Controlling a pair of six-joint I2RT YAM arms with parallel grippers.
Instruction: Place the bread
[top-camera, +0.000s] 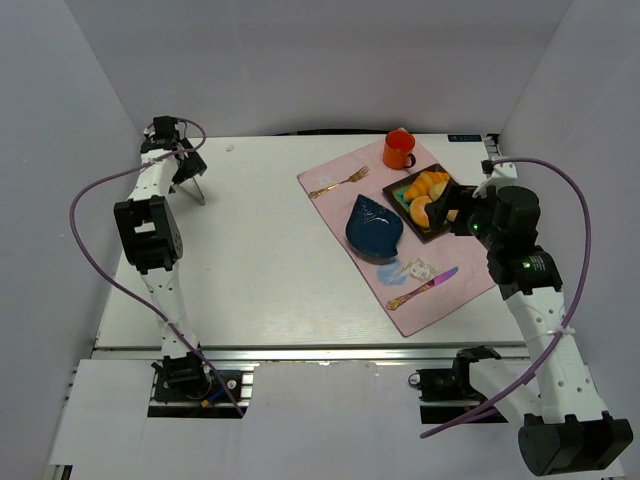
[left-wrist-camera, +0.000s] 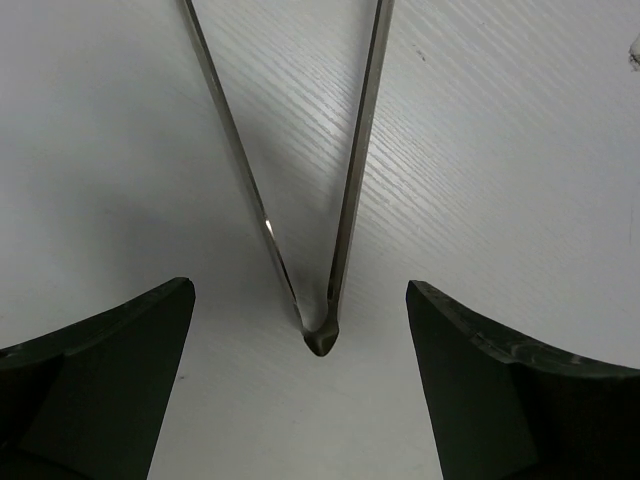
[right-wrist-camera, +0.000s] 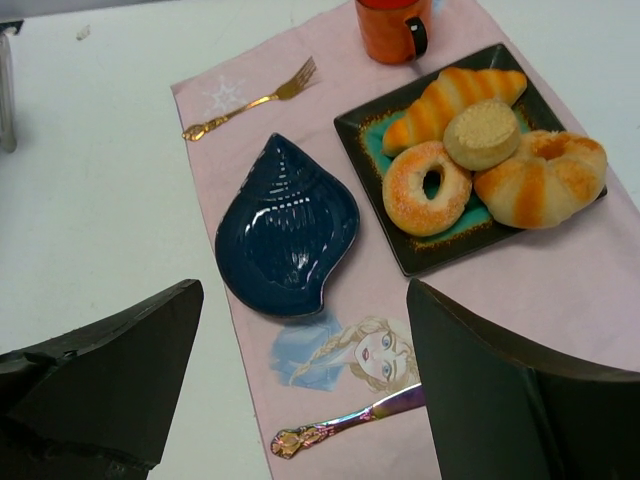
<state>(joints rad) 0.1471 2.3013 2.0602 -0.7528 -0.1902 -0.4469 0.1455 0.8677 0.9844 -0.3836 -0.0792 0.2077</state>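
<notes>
White tabletop (top-camera: 260, 260); bread (right-wrist-camera: 481, 134) crowded on right-edge tray (right-wrist-camera: 352, 130).
Left gripper (left-wrist-camera: 300, 290), right gripper (right-wrist-camera: 305, 287) wide, empty; we risk grabbing neighbouring bagel (right-wrist-camera: 400, 192).

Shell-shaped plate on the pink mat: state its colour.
The plate is glossy dark blue with ribbed lines, clearest in the right wrist view.

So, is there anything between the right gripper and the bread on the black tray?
Nothing visible. The bread sits on top of the other pastries in the black tray, uncovered from above. The right gripper is open and holds nothing, so the path looks free.
</notes>
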